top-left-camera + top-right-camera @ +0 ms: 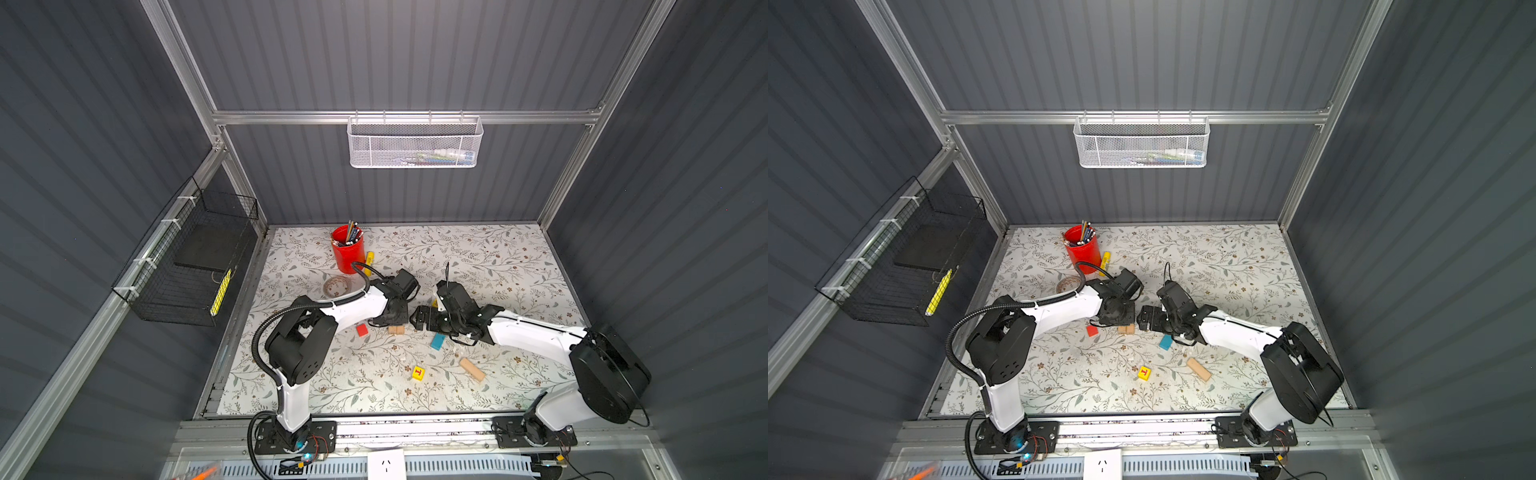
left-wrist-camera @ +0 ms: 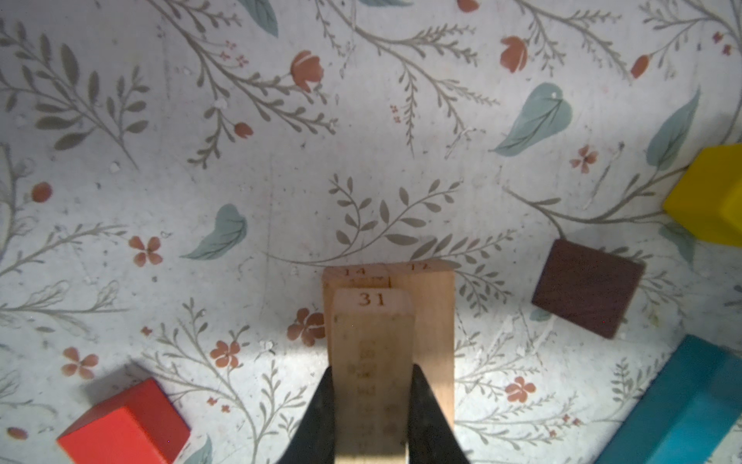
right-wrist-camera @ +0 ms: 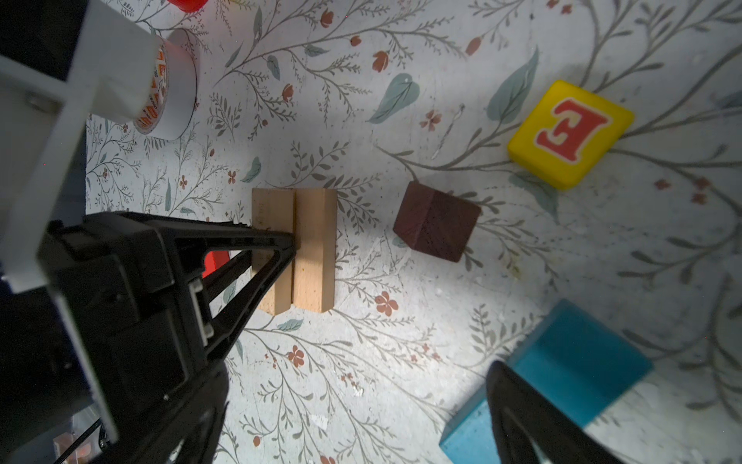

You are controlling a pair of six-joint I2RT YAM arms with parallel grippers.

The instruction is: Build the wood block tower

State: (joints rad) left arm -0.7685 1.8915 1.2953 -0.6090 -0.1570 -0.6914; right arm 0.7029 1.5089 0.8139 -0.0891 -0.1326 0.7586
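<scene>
My left gripper point(image 2: 371, 371) is shut on a tan oblong point(image 2: 371, 333) marked 31. It holds that block over one of two tan oblongs point(image 3: 315, 249) lying side by side on the mat; I cannot tell whether it touches. In both top views this pair point(image 1: 396, 330) point(image 1: 1126, 329) sits mid-table. My right gripper point(image 3: 361, 401) is open and empty just to the right, one finger point(image 3: 522, 413) over the blue oblong point(image 3: 578, 361). Nearby lie the dark brown piece point(image 3: 435, 221), a yellow E cube point(image 3: 570, 132), the red cube point(image 1: 362, 330), a yellow T cube point(image 1: 418, 372) and another tan oblong point(image 1: 471, 369).
A red pen cup point(image 1: 348, 249) and a yellow marker point(image 1: 369, 262) stand at the back left of the floral mat point(image 1: 498, 266). A tape roll point(image 1: 337, 286) lies near the left arm. A white mesh basket point(image 1: 415, 143) and a black wire basket point(image 1: 187, 266) hang on the walls.
</scene>
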